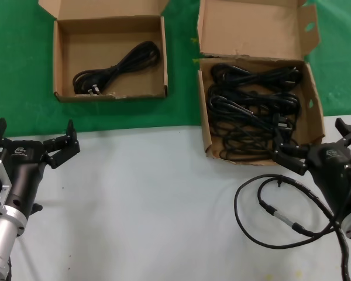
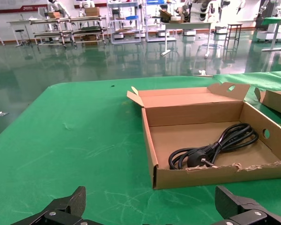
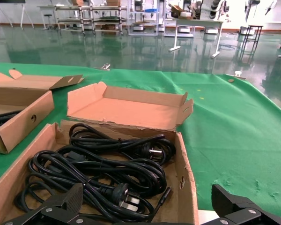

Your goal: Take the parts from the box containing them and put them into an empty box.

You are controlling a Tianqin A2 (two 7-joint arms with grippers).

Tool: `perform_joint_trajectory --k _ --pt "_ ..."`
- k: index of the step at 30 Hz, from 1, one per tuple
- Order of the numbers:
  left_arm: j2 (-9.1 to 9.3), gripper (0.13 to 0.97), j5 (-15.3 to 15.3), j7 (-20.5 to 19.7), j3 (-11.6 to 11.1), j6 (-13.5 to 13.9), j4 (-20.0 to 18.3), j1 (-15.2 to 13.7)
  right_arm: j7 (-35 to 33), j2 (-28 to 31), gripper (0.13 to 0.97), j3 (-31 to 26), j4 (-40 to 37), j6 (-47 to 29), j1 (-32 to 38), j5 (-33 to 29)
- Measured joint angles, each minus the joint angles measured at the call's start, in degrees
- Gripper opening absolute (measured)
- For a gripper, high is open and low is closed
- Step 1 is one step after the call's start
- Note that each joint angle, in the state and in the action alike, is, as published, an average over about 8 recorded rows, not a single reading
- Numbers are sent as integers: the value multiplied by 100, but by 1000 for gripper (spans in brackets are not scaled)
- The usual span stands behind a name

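The box with the tall holed lid flap [image 1: 254, 29] stands at the back right and holds several black bundled power cords [image 1: 251, 114]. They also show in the right wrist view [image 3: 107, 168]. My right gripper [image 1: 315, 144] is open and empty at that box's near right corner, with the cords just ahead of it [image 3: 147, 202]. The shallow box with the short flap [image 1: 111, 95] stands at the back left with one power cord [image 1: 117, 69] in it. My left gripper [image 1: 32, 139] is open and empty on the left, short of that box's ragged front rim [image 2: 225, 167].
A single looped black cable with a silver connector [image 1: 281, 213] lies on the white table surface [image 1: 152, 205] beside my right arm. The boxes rest on a green cloth [image 1: 181, 108] at the back. The two boxes stand apart with green cloth between them.
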Motion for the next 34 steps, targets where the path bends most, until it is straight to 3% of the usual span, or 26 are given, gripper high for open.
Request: perform_joint_trajectory --k 34 --pt "0 966 0 0 0 0 0 0 0 0 966 0 0 0 0 0"
